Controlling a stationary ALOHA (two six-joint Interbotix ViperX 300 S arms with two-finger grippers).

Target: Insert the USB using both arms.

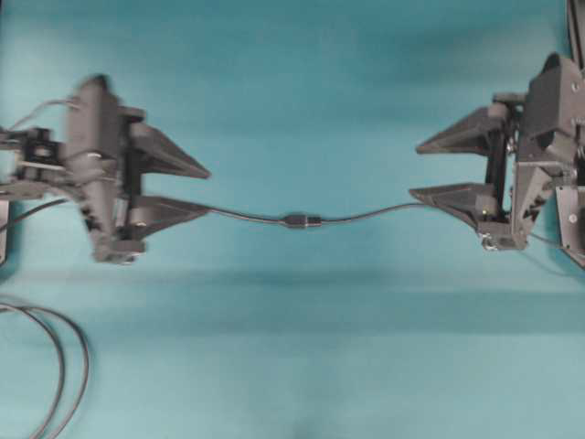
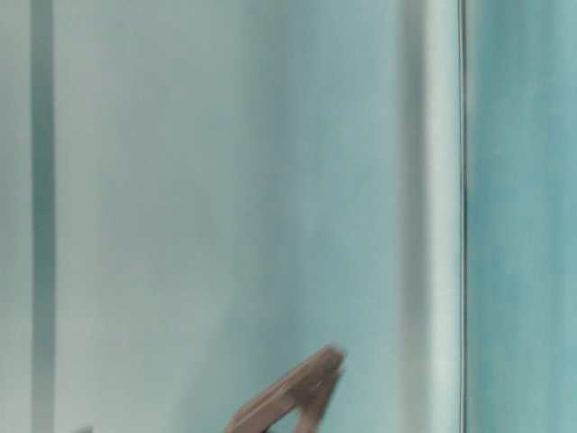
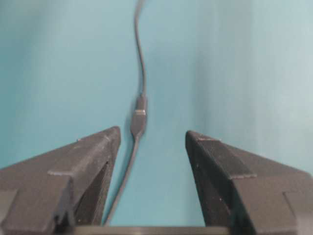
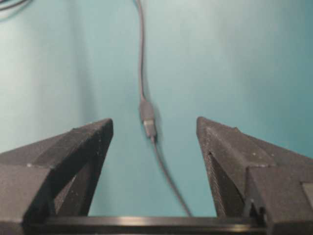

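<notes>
Now the USB (image 1: 303, 220) sits joined to its socket, left pincer (image 1: 208, 191) and right pincer (image 1: 414, 169) both released, holding nothing

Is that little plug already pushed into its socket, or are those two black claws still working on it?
It looks done: the small silvery-tipped USB plug sits joined end to end with the dark blocky socket on the teal table, forming one dark lump mid-cable. Nothing is in hand: the left gripper and right gripper both stand open, apart from the joint. Apparently nothing is left but drawing the arms away.
</notes>
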